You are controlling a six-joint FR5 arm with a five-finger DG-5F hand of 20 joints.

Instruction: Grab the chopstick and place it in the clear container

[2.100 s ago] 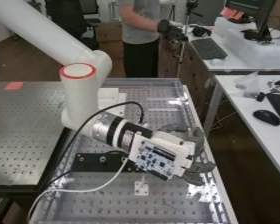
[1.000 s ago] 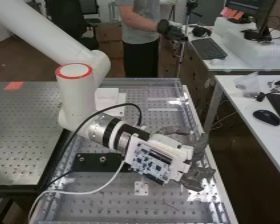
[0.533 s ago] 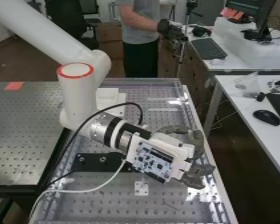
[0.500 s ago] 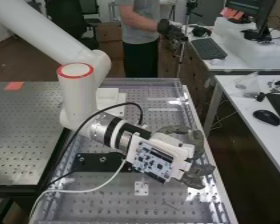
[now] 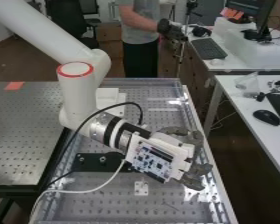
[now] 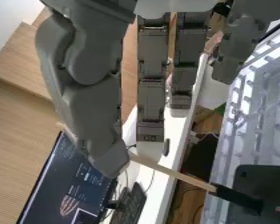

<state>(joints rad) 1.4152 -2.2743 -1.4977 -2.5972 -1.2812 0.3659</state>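
From where I sit, I have the robot hand [image 5: 193, 179] over the right-hand edge of the perforated bench [image 5: 124, 202], and it's grasping the chopstick [image 6: 172, 172] in what I read as a pinch between thumb and fingers. In the wrist view the stick runs behind the thumb and slants out beyond it, pale wood for most of its length, with its end in a dark holder that stands on a black plate [image 6: 258, 175]. Beside it is a clear ribbed wall [image 6: 242, 107]; I can't tell whether that belongs to the container I'm meant to fill or to the bench's surround, so I'd settle that before committing to a drop. I judge the grasp done and the lifting out and placing still to do. The chopstick should be very light and stiff, hardly fragile, but smooth and thin enough to roll or pivot in the fingertips. With so much of it sticking out on the holder side, a knock on a rim could swing it round or lever it loose. Ideally I'd hold it near the middle of the pale shaft, firm but not hard. Next I'd lift it out of the holder, carry it over the container, line it up with the opening, lower it and then let go gently.
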